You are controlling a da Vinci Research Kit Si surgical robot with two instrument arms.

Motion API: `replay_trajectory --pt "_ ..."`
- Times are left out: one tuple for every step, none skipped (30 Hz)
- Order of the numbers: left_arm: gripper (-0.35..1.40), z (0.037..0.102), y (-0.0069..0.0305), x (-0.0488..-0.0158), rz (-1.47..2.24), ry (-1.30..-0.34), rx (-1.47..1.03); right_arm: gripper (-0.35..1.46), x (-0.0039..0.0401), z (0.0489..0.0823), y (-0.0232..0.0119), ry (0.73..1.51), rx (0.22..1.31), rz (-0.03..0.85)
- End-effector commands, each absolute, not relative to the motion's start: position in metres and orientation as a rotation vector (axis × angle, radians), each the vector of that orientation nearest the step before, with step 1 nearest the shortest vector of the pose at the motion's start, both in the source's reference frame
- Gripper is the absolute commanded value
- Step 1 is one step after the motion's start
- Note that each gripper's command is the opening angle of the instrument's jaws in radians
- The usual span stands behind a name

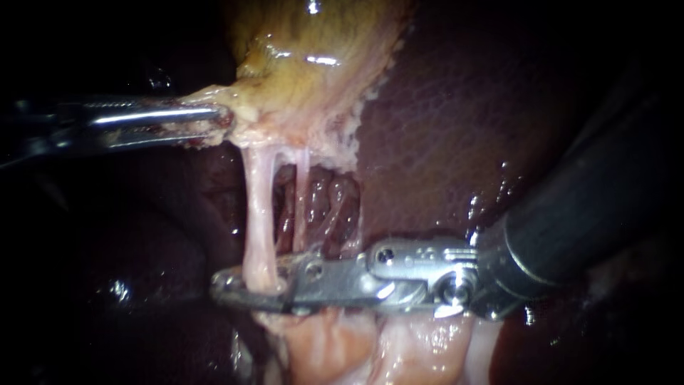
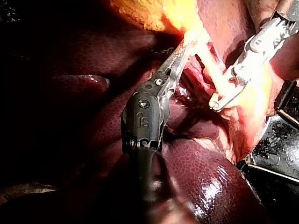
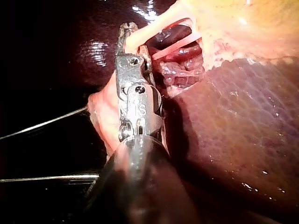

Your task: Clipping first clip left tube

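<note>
The left instrument point(image 1: 214, 121) is reaching in from the left and gripping the gallbladder point(image 1: 320, 64) at its near left edge. Its jaws are pressing together on a fold of the yellowish wall, which is being drawn out leftward into a point.

Two pale tubes are hanging from that edge toward the near side, stretched taut. The left tube point(image 1: 258, 214) is the thicker one, and the right tube point(image 1: 303, 185) is running thin just beside it. An open window is showing between and behind them, with reddish folded tissue lying deep inside it.

The right instrument point(image 1: 231, 286) is entering from the right on a dark shaft and lying almost level across the near part of the scene. Its jaws are passing under the right tube's near end and closing around the left tube low down, close to where that tube is meeting the pale pink tissue point(image 1: 335, 349). One jaw is sitting on the near side of the tube and one on the far side, both touching it (the tube is bulging a little just above the pinch). The right wrist view is showing the same hold, the tube crossing between the jaws near their tips.

The liver point(image 1: 484, 107) is lying dark and glistening to the right of the gallbladder and behind the tubes.
</note>
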State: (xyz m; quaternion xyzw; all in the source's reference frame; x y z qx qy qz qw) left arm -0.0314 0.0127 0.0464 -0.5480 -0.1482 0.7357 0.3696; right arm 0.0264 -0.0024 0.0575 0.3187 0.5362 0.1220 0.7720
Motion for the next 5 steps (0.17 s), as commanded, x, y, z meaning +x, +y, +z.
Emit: replay_trajectory --pt "-0.35 0.0465 0.0127 -0.0314 1.888 -0.381 -1.407 -0.35 0.0263 0.0576 -0.0024 1.162 0.691 0.265" --pt "-0.35 0.0465 0.0127 -0.0314 1.888 -0.381 -1.407 -0.35 0.0263 0.0577 -0.0024 1.162 0.692 0.264" --pt "-0.35 0.0465 0.0128 -0.0314 1.888 -0.381 -1.407 -0.35 0.0263 0.0577 -0.0024 1.162 0.692 0.264" --pt "-0.35 0.0465 0.0128 -0.0314 1.888 -0.381 -1.407 -0.35 0.0263 0.0577 -0.0024 1.16 0.695 0.269" --pt "-0.35 0.0465 0.0128 -0.0314 1.888 -0.381 -1.407 -0.35 0.0262 0.0578 -0.0023 1.16 0.696 0.269"
